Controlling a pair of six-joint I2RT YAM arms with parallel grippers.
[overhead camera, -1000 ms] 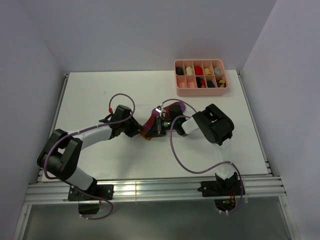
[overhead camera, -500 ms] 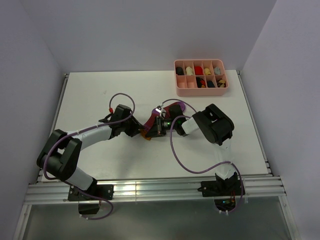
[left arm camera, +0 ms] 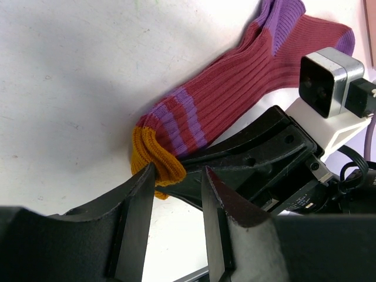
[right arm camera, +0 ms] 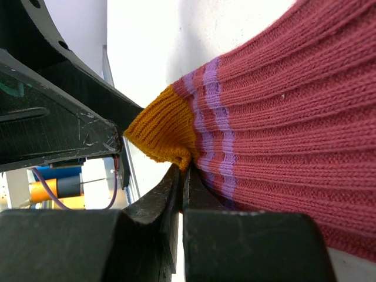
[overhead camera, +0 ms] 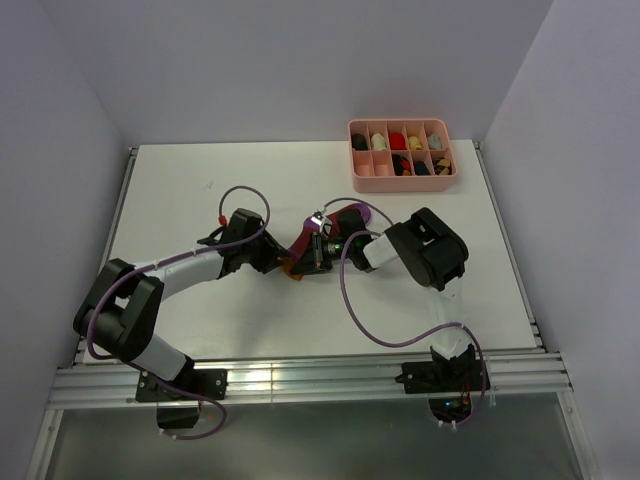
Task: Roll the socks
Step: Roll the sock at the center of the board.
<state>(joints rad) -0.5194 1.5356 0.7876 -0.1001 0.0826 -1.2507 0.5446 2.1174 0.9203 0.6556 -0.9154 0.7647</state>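
A ribbed maroon sock (left arm camera: 235, 88) with purple stripes and an orange cuff (left arm camera: 154, 157) lies on the white table. It also shows in the top view (overhead camera: 302, 243) and the right wrist view (right arm camera: 282, 117). My right gripper (right arm camera: 183, 176) is shut on the sock's cuff edge, pinching the fabric. My left gripper (left arm camera: 176, 176) is open, its left finger (left arm camera: 138, 200) touching the orange cuff, with the right gripper's finger lying between its jaws. Both grippers meet at the cuff at mid table: the left gripper (overhead camera: 281, 259) and the right gripper (overhead camera: 308, 254).
A pink compartment tray (overhead camera: 402, 150) holding several rolled socks stands at the back right. Purple cables (overhead camera: 350, 300) loop over the table near both arms. White walls close the table on three sides.
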